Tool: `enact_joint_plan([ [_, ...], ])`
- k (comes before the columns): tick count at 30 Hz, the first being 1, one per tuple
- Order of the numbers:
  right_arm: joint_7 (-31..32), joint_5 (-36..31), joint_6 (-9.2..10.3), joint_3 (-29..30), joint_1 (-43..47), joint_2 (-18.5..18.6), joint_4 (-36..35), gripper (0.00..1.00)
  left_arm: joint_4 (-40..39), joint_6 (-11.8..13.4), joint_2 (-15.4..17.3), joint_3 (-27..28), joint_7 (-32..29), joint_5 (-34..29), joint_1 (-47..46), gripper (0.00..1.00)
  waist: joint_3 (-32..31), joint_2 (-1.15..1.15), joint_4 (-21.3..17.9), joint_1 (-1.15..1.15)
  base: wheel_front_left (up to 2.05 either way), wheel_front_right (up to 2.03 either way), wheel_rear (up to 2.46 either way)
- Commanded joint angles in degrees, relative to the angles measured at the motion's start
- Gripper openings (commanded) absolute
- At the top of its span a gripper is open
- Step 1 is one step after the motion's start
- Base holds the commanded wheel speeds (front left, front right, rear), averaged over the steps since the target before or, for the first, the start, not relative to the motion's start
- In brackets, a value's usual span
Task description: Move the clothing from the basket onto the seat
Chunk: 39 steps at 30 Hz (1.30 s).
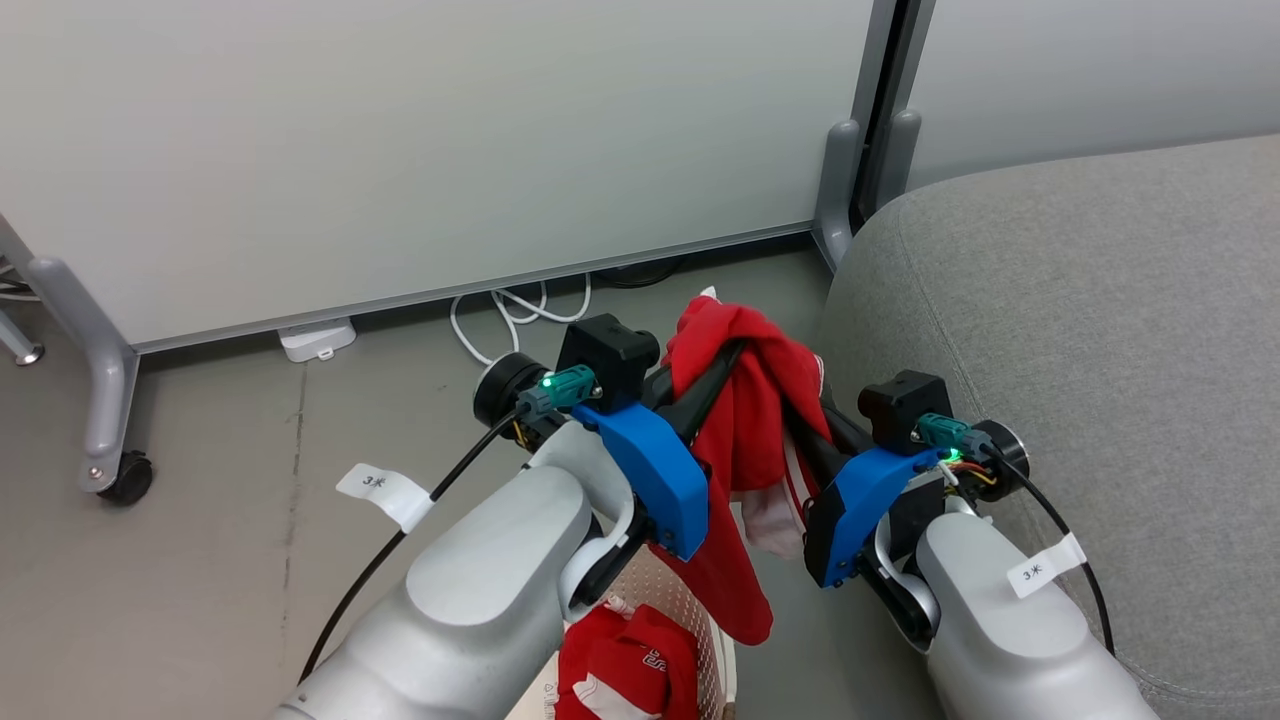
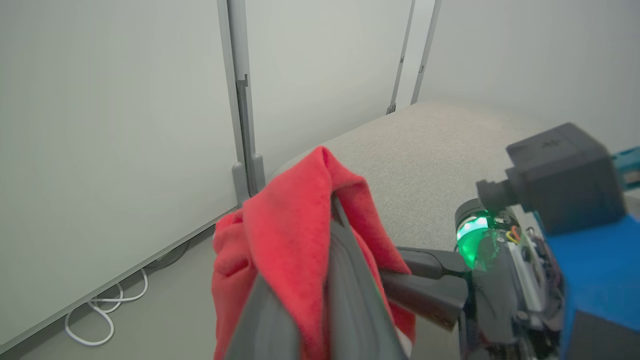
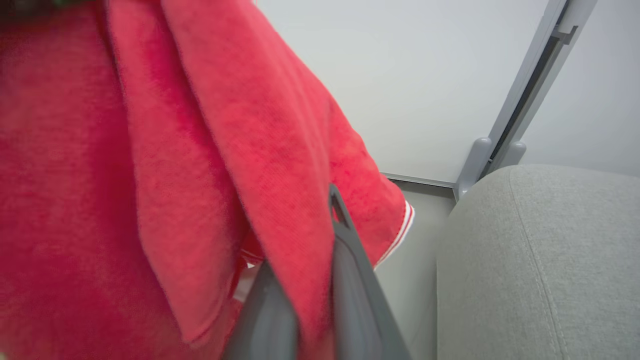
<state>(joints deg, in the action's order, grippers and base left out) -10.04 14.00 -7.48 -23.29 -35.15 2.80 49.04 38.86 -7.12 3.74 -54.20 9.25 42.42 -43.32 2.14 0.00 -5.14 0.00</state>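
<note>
Clothing: red garment (image 1: pixel 740 420) hangs off the floor, pinched by both grippers, above the basket (image 1: pixel 697 608) and just beside the seat (image 1: pixel 1080 330).

Left gripper (image 1: pixel 725 365): clenched on a fold near the top of the cloth. In the left wrist view the fabric is squeezed between its fingers (image 2: pixel 350 300) and drapes over the left one.

Right gripper (image 1: pixel 805 425): reaches in from the opposite side, angled up toward the left gripper. In the right wrist view its fingers (image 3: pixel 355 290) stand close together with red cloth clamped between them, so it grasps the same garment.

Arm pose: both pale forearms rise from the bottom edge of the head view and converge, with the blue wrist mounts facing each other.

Hidden or unclear:
- In the head view, both sets of fingertips are buried in cloth.
- Whether the garment's hanging tail touches the basket wall cannot be told.
- The second red garment (image 1: pixel 625 665) lies in the basket, cut off at the frame edge and partly behind the left forearm. Its white lettering is too small to read.
- The seat runs out of frame on the robot's right.
</note>
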Motion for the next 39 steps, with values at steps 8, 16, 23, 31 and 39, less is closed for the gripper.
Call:
enact_joint_plan([
  [8,-1.9,1.7,-0.03,0.0,-1.3,0.2,1.3,0.00,-0.4,-0.3,0.8,-1.0,2.0,0.5,2.8,1.00,-0.7,0.00,-0.2,0.00,0.00,0.00,0.00],
  [16,-3.1,2.6,-0.03,0.9,-2.1,0.2,1.4,0.00,-3.3,-0.3,3.5,-0.4,5.2,-0.1,7.8,1.00,-1.0,0.00,-0.4,0.00,0.00,0.00,0.00],
  [23,-4.1,1.7,-0.03,3.7,-2.7,0.2,0.5,0.00,-8.3,0.9,6.9,4.0,6.0,-0.6,14.5,1.00,-0.6,0.00,-0.8,0.00,0.00,0.00,0.00],
  [31,-4.6,0.4,-0.03,6.5,-2.3,0.1,-1.2,0.00,-19.0,2.6,10.4,15.4,6.0,-8.0,24.5,1.00,-0.2,0.00,-2.5,0.00,0.00,0.00,0.00],
  [39,-4.3,-0.2,-0.03,7.3,-0.8,0.1,-2.9,0.00,-26.4,2.1,9.0,27.1,6.0,-17.2,35.1,1.00,0.4,0.00,-4.3,0.00,0.00,0.00,0.00],
])
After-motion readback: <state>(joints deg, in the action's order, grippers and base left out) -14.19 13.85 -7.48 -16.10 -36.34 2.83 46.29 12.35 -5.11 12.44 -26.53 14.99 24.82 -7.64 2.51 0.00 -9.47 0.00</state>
